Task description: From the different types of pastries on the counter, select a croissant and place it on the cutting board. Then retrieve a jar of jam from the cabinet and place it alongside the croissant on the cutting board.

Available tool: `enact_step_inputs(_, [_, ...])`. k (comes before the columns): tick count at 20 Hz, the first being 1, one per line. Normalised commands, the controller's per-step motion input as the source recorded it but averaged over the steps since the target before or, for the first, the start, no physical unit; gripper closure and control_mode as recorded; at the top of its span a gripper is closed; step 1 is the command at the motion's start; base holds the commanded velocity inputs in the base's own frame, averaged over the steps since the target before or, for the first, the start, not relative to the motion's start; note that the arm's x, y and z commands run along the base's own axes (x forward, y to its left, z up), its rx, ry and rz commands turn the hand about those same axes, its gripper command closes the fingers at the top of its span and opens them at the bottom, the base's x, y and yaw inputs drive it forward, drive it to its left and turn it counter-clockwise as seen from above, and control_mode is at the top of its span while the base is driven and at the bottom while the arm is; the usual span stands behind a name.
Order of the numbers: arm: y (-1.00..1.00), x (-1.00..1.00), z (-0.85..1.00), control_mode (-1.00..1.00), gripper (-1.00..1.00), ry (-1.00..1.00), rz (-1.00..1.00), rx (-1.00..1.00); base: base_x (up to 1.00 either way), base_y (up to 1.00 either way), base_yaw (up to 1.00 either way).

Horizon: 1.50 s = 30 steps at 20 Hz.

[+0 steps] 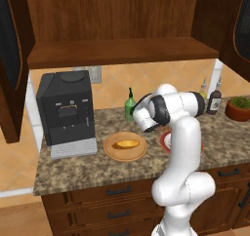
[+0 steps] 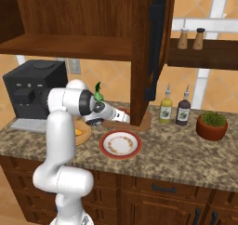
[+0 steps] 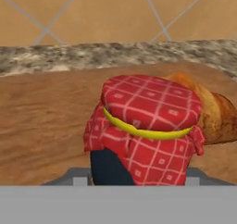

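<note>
Squat dark jar with red checked cloth lid (image 3: 148, 126) stands on the light-brown wooden cutting board (image 3: 41, 126), touching or just beside the ridged brown croissant (image 3: 210, 114). Tool (image 2: 95, 120) grip state: cannot tell. Risk: withdrawal could tip the jar or nudge the croissant.

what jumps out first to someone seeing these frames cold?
In the hand view, the jar of jam with its red checked cloth lid, standing on the cutting board right in front of the croissant. Next, the black coffee machine at the counter's left, beside a golden bun on the round wooden plate.
</note>
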Motion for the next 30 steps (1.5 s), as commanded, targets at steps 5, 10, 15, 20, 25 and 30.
enact_step_inputs(5, [-0.08, 0.03, -0.72, -1.00, -1.00, 0.00, 0.00, 0.00, 0.00, 0.00, 0.00])
enact_step_inputs(10, [-0.10, 0.00, -0.70, -1.00, -1.00, -0.04, 0.00, -0.02, 0.00, 0.00, 0.00])
enact_step_inputs(15, [0.00, -0.14, -0.60, -1.00, -1.00, -0.07, 0.00, -0.02, 0.00, 0.00, 0.00])
enact_step_inputs(20, [-0.05, -0.56, -0.47, -1.00, -1.00, -0.09, -0.01, 0.00, 0.00, 0.00, 0.00])
enact_step_inputs(25, [-0.09, -0.74, -0.04, -1.00, -1.00, -0.12, -0.03, 0.01, 0.00, 0.00, 0.00])
enact_step_inputs(30, [-0.01, -0.86, 0.01, -1.00, -1.00, -0.22, 0.00, 0.00, 0.00, 0.00, 0.00])
